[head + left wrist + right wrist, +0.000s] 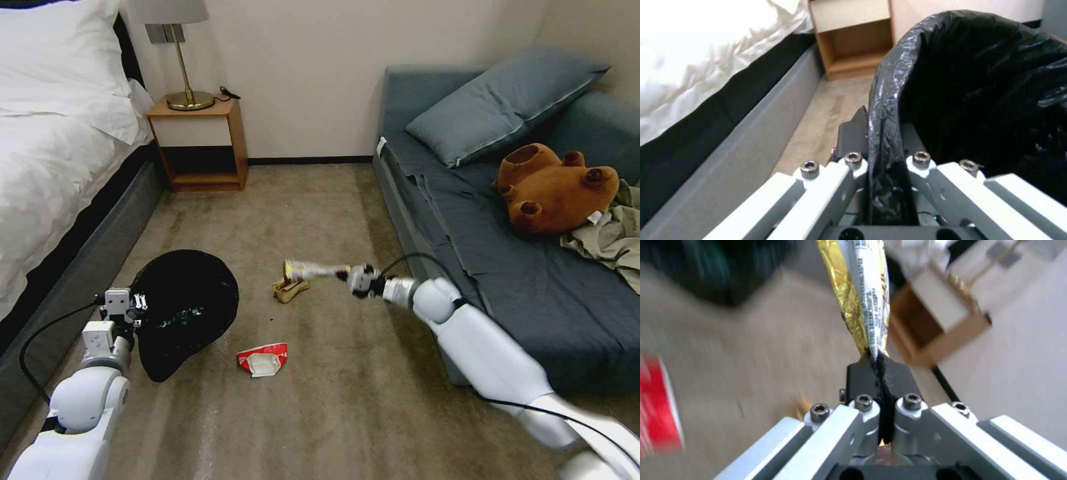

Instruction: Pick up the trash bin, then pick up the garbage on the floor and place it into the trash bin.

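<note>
Fingers of my right gripper [878, 356] pinch the tip of the long snack wrapper [310, 270] above the floor, my left gripper [882, 140] clamps the trash bin [187, 300] rim, and the wrapper could slip out.

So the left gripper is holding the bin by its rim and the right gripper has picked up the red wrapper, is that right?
Not quite. The right gripper is shut on the long gold snack wrapper, as the right wrist view shows. The red wrapper lies on the carpet. The left gripper does hold the bin by its rim.
</note>
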Controlling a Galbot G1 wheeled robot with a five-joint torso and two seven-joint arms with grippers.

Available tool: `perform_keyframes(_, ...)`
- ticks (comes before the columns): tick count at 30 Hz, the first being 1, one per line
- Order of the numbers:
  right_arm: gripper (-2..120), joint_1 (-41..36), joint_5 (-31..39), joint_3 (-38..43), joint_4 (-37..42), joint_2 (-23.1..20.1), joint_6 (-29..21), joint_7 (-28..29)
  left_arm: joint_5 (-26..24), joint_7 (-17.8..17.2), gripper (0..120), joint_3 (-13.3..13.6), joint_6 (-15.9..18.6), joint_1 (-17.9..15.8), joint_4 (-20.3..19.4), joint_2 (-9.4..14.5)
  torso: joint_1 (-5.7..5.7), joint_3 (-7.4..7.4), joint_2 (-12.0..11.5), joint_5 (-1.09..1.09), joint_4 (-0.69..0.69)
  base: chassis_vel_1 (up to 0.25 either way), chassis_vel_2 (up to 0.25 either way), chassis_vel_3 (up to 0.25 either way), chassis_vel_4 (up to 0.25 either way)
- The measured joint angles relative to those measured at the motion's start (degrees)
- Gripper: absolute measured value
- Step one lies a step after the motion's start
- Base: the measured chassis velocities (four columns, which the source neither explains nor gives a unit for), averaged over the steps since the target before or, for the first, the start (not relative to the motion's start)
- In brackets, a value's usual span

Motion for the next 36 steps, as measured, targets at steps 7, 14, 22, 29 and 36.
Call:
perform_keyframes(7,0,-0.26,23.05,-6.22,14.36,0.41,-11.93,6.84,-1.77,-0.31,3,2.69,-0.01,-0.56,-1.62,-0.83,0.0,0.0,0.0,0.0,0.01,0.0,0.0,0.0,0.0)
perform_keyframes(14,0,0.19,31.65,-11.93,17.74,5.61,-16.4,12.49,-5.16,-0.27,3,4.91,-0.42,-1.11,-2.18,-2.28,0.0,0.0,0.0,0.0,0.0,0.0,0.0,0.0,0.0)
perform_keyframes(22,0,2.16,30.64,-15.9,8.15,14.66,-15.22,14.73,-4.97,-0.78,3,7.28,-0.54,-0.94,-3.64,-4.16,0.0,0.0,0.0,-0.01,0.01,0.0,0.0,0.0,0.0)
perform_keyframes(29,0,0.38,25.96,-13.81,-0.56,16.71,-11.07,14.2,-4.13,-0.65,3,6.38,-0.91,1.73,-5.51,-4.35,0.0,0.0,0.0,-0.01,0.01,0.0,0.0,0.0,0.0)
perform_keyframes(36,0,-1.74,23.83,-12.93,-1.33,16.6,-10.18,13.76,-4.1,-0.51,3,5.9,-1.13,1.87,-5.08,-4.45,0.0,0.0,0.0,0.0,0.0,0.0,0.0,0.0,0.0)
